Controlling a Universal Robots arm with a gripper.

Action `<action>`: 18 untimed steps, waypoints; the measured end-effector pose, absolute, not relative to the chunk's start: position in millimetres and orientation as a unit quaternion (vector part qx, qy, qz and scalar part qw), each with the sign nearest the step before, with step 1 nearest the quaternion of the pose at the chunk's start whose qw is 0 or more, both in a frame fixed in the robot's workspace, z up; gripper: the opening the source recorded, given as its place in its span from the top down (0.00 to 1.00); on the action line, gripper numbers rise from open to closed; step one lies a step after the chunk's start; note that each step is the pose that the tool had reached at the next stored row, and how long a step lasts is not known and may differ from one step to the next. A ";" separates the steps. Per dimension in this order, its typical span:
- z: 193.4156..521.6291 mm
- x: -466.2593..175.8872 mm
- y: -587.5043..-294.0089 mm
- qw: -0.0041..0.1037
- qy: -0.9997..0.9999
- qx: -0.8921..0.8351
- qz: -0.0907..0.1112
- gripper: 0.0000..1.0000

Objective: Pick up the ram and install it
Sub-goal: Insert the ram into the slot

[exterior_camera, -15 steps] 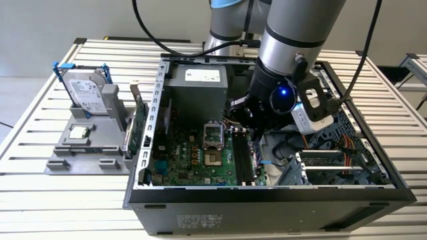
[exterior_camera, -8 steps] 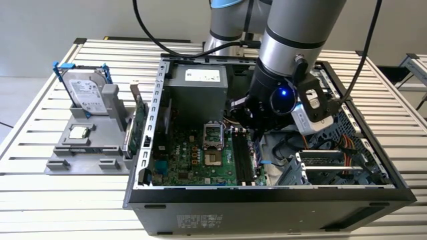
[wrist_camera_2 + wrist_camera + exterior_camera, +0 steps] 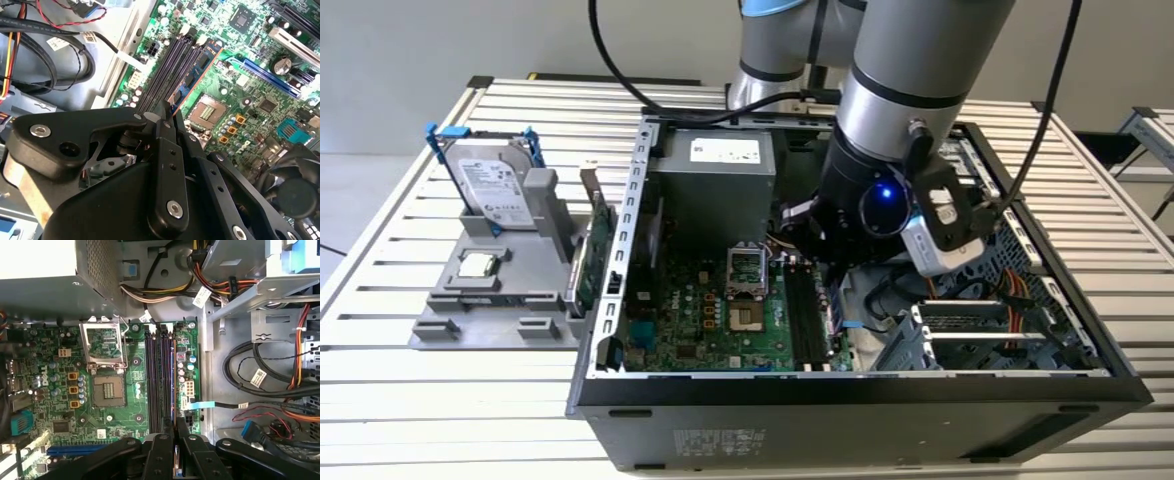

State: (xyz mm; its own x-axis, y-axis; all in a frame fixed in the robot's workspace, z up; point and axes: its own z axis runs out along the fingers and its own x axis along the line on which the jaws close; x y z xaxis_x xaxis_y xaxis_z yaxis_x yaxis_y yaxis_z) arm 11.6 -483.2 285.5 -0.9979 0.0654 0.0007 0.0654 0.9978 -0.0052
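The ram (image 3: 197,75) is a slim board with a blue face and an orange-lit edge. My gripper (image 3: 167,117) is shut on it. It stands on edge, lengthwise over the dark memory slots (image 3: 170,65) on the green motherboard. Seen edge-on, the ram (image 3: 175,462) is a thin strip between the black fingers of the gripper (image 3: 175,437), in line with the memory slots (image 3: 159,380). Whether it touches a slot I cannot tell. In the exterior view the arm's wrist (image 3: 881,200) reaches down into the open computer case above the memory slots (image 3: 807,310).
The processor socket (image 3: 107,390) lies beside the slots. A power supply (image 3: 714,175) fills the case's back, and cables (image 3: 265,385) and a drive cage (image 3: 987,330) crowd the exterior view's right. Outside the case, a hard drive (image 3: 494,185) stands in a grey holder beside a green card (image 3: 594,265).
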 end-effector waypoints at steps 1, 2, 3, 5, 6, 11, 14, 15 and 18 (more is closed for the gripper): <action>285.1 11.6 -483.2 0.000 -0.999 -0.033 0.003 1.00; 284.4 11.6 -483.2 0.000 -0.999 -0.033 0.003 1.00; 283.7 11.6 -483.2 0.000 -0.999 -0.033 0.003 1.00; 282.1 11.7 -483.2 0.000 -0.999 -0.033 0.003 1.00; 281.3 11.7 -483.2 0.000 -0.999 -0.033 0.003 1.00; 276.1 12.4 -483.2 0.000 -0.999 -0.033 0.003 1.00; 273.4 12.5 -483.1 0.000 -0.999 -0.033 0.003 1.00; 272.8 12.5 -483.1 0.000 -0.999 -0.033 0.003 1.00; 271.4 12.9 -483.1 0.000 -0.999 -0.033 0.003 1.00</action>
